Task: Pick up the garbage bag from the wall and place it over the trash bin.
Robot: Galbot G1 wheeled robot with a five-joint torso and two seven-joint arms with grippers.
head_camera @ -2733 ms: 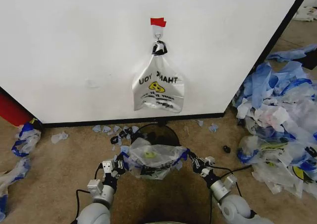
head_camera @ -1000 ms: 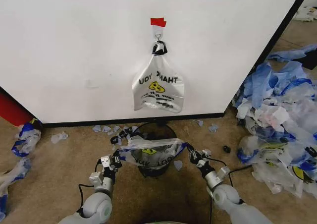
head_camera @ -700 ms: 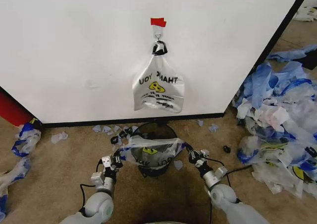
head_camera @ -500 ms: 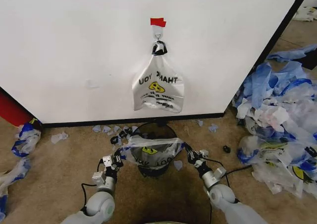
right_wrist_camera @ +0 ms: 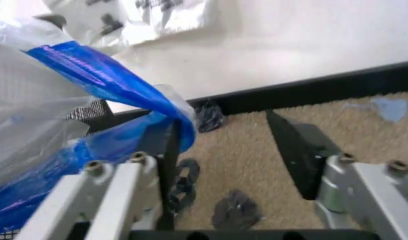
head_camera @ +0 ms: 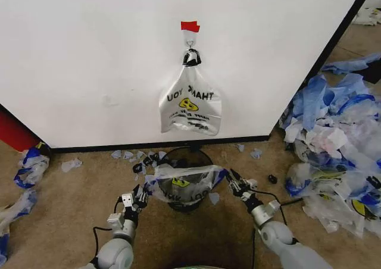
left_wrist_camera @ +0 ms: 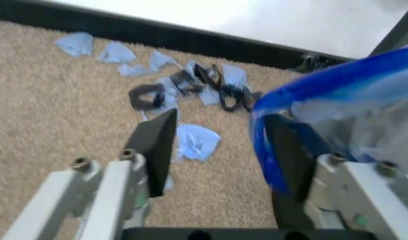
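Since the earlier head pictures both grippers have come down and opened and the bag has sunk from a bunched bundle held above the bin to a band stretched around its top. The left gripper now sits just left of the bin with its jaws spread apart; in the left wrist view the blue handle loop hangs against the inner face of one finger, hooked there rather than pinched. The right gripper, just right of the bin, is likewise parted, and its wrist view shows the blue trim draped over one finger with nothing clamped. Between them the garbage bag lies over the mouth of the trash bin, which stands on the carpet just in front of the wall, below the other smiley bag on its hook. Loose plastic scraps are heaped at the far right, and smaller bits dot the floor near the left gripper. The likely trouble, as I judge it, is in the handles: if either arm pulls away while a loop is caught on a finger, the thin film could be dragged off the rim or the light bin tipped. How far down the rim the bag reaches cannot be told.
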